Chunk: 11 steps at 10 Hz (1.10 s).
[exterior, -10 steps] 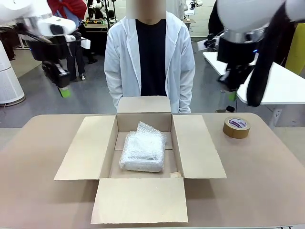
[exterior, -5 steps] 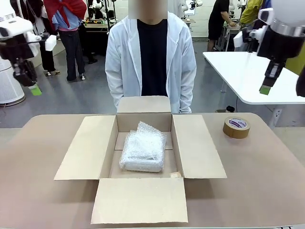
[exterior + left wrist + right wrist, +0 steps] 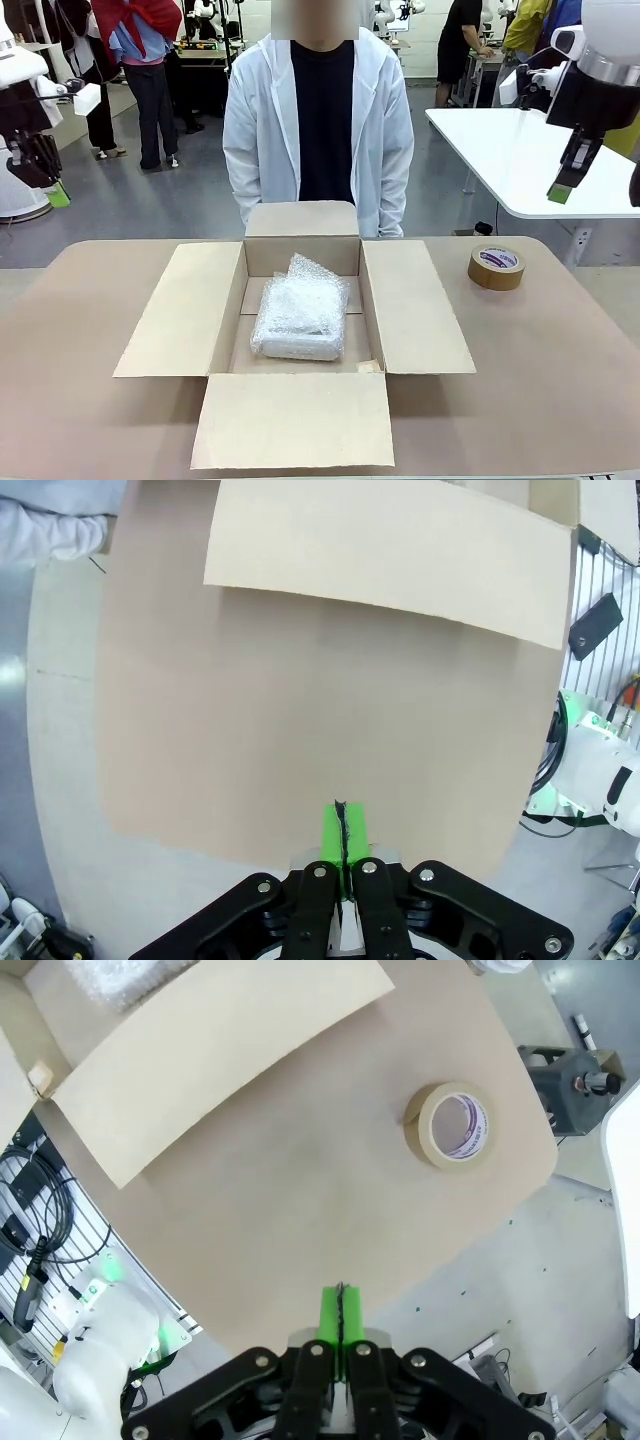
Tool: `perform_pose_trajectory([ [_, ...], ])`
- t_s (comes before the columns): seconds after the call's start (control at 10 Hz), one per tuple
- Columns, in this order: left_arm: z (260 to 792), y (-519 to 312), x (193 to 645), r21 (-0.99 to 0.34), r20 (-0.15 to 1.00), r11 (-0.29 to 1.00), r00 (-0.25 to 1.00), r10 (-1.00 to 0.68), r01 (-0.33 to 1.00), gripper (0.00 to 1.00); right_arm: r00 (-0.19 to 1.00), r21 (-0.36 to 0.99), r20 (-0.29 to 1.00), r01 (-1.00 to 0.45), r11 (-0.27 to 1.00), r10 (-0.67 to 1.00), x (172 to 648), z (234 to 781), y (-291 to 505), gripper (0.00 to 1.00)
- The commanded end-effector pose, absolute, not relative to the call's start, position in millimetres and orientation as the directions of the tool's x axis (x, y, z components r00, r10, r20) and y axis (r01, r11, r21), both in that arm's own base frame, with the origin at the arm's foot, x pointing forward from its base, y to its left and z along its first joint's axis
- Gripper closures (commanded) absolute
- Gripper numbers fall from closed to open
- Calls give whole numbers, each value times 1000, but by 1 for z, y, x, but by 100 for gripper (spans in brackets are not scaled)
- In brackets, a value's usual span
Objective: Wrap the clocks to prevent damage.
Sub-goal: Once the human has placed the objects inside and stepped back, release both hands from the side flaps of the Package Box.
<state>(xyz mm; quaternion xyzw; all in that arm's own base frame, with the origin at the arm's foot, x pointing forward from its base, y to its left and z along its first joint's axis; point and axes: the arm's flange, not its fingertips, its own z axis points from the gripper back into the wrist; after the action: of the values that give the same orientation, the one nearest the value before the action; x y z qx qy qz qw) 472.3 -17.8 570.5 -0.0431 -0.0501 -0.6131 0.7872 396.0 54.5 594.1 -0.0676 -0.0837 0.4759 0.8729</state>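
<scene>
The clocks (image 3: pixel 300 312) show as one lumpy bundle of translucent white bubble wrap lying inside the open brown carton (image 3: pixel 411 305) at the table's middle. A corner of the bundle (image 3: pixel 118 978) peeks in at the top of the right wrist view. My left gripper (image 3: pixel 57 194) hangs high at the far left, well away from the carton, its green pads pressed together (image 3: pixel 344 837) with nothing between them. My right gripper (image 3: pixel 560 190) hangs high at the far right, also shut and empty (image 3: pixel 339 1312).
A brown tape roll (image 3: pixel 496 267) lies on the table right of the carton, also seen from above (image 3: pixel 449 1125). A person in a white coat (image 3: pixel 318 110) stands at the far edge behind the carton. The carton's flaps (image 3: pixel 296 420) lie spread outward.
Both arms have swung outward and away from the carton: the left gripper further left and lower, the right gripper to the far right. The bundle and the carton have not moved.
</scene>
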Motion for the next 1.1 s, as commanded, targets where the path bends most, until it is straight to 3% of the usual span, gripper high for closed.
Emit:
perform_pose_trajectory([
  [0.0, 571, -20, 472, -8, 138, 243, 242, -960, 970, 100, 539, -191, 82, -817, 544, 838, 396, 591, 51, 99],
  [0.1, 571, -20, 472, -8, 138, 243, 242, -960, 970, 100, 375, 37, 237, -925, 378, 896, 403, 592, 35, 99],
  [0.2, 570, -21, 472, -6, 130, 239, 238, -963, 971, 100, 327, 157, 322, -944, 290, 889, 407, 588, 4, 99],
  [0.4, 572, 7, 471, -79, 331, 28, 53, -942, 996, 100, 266, 292, 558, -950, 115, 786, 410, 581, -49, 99],
  [0.5, 571, 20, 468, -71, 431, -55, -19, -902, 996, 100, 247, 284, 640, -956, 75, 728, 413, 572, -70, 99],
  [0.7, 558, 55, 462, -61, 647, -64, -9, -762, 996, 100, 273, 280, 712, -955, 95, 647, 417, 548, -101, 99],
  [0.8, 550, 71, 457, -65, 714, -57, 6, -701, 996, 100, 275, 271, 738, -957, 103, 617, 416, 542, -109, 99],
  [1.0, 519, 83, 445, -115, 731, 48, 117, -672, 992, 100, 267, 233, 751, -963, 136, 603, 416, 528, -115, 99],
])
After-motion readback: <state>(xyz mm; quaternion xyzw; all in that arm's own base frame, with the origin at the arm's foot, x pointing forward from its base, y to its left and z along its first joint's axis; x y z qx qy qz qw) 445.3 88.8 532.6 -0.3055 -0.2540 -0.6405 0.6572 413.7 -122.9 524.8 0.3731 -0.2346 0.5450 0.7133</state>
